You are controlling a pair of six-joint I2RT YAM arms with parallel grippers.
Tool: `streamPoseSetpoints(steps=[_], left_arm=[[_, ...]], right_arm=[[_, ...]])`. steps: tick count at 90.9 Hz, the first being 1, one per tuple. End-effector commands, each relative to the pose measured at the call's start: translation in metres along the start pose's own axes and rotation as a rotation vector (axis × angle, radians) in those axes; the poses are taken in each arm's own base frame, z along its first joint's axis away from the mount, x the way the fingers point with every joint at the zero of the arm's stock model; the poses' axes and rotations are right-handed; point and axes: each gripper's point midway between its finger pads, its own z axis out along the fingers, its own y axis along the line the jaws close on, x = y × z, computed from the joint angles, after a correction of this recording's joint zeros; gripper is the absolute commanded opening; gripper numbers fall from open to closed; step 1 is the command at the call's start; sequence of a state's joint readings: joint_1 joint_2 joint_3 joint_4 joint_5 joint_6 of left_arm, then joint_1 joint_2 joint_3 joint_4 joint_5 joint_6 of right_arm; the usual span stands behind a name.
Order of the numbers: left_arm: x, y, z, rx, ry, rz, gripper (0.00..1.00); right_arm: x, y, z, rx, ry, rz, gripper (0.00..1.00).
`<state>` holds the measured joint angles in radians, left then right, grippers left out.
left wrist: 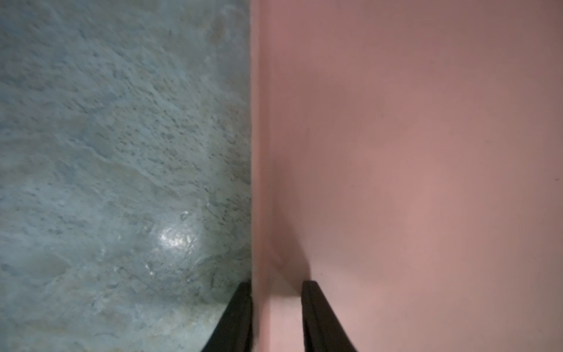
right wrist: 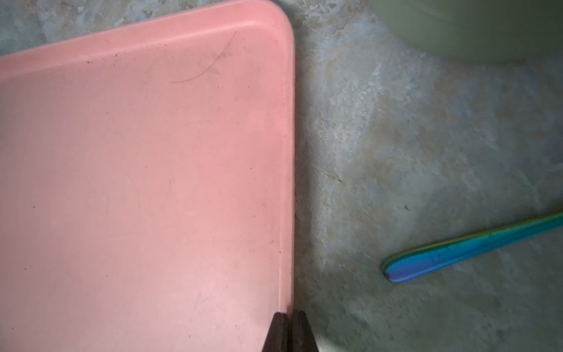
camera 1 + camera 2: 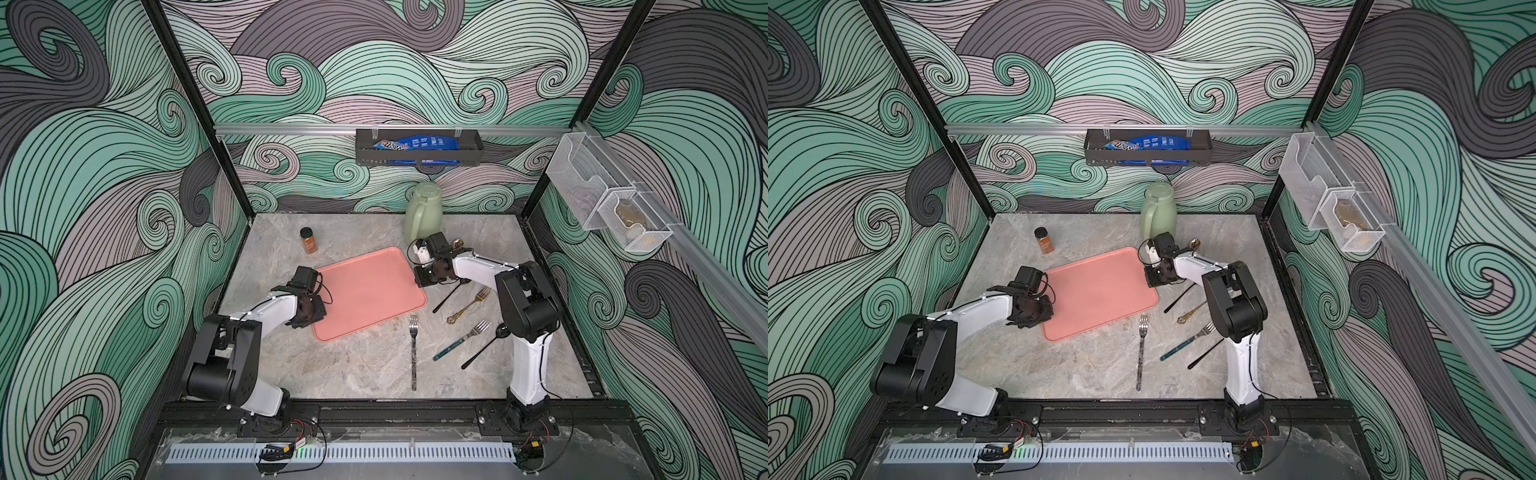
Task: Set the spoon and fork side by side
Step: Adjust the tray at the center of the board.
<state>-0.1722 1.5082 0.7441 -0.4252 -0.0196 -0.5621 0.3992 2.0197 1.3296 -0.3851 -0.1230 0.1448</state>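
Pink tray (image 3: 370, 291) edges sit between the left end effector's parted fingers and pinched by the right end effector (image 2: 288, 332), whose arm half-hides a spoon (image 3: 482, 351), while the silver fork (image 3: 413, 353) lies just off the tray's near corner, tines toward it.

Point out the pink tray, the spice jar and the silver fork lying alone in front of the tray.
pink tray (image 3: 365, 291): top view, bare floor.
spice jar (image 3: 308, 241): top view, body.
silver fork (image 3: 413, 353): top view, mid-handle.

Left claw (image 1: 276, 317) part-closed, right claw (image 2: 288, 332) pinched; both low.
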Motion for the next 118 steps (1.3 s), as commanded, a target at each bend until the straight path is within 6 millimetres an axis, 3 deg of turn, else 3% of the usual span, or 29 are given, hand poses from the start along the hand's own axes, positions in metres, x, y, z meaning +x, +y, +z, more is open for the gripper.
streamPoseSetpoints(steps=[1, 25, 46, 62, 72, 86, 102, 118], left_arm=[[-0.008, -0.001, 0.005, -0.012, 0.005, 0.005, 0.31], [-0.017, -0.008, 0.018, -0.003, 0.019, 0.004, 0.25], [-0.031, -0.019, 0.022, 0.017, 0.013, 0.041, 0.21], [-0.035, -0.027, 0.027, 0.036, 0.023, 0.051, 0.21], [-0.035, -0.03, 0.03, 0.049, 0.029, 0.051, 0.21], [-0.043, -0.039, 0.029, 0.066, 0.027, 0.062, 0.21], [-0.048, -0.046, 0.036, 0.084, 0.028, 0.067, 0.21], [-0.059, -0.053, 0.043, 0.079, 0.027, 0.073, 0.21]], right_arm=[[0.02, -0.003, -0.007, 0.024, 0.034, 0.048, 0.08], [0.054, -0.008, -0.01, 0.028, 0.071, 0.115, 0.07], [0.062, -0.015, -0.024, -0.007, 0.044, 0.174, 0.12], [0.059, -0.011, -0.039, -0.046, 0.01, 0.185, 0.36], [0.049, -0.017, -0.061, -0.048, -0.037, 0.212, 0.43], [0.041, -0.032, -0.091, -0.033, -0.107, 0.287, 0.45], [0.05, -0.042, -0.108, -0.044, -0.137, 0.359, 0.44], [0.067, -0.028, -0.116, -0.098, -0.123, 0.382, 0.42]])
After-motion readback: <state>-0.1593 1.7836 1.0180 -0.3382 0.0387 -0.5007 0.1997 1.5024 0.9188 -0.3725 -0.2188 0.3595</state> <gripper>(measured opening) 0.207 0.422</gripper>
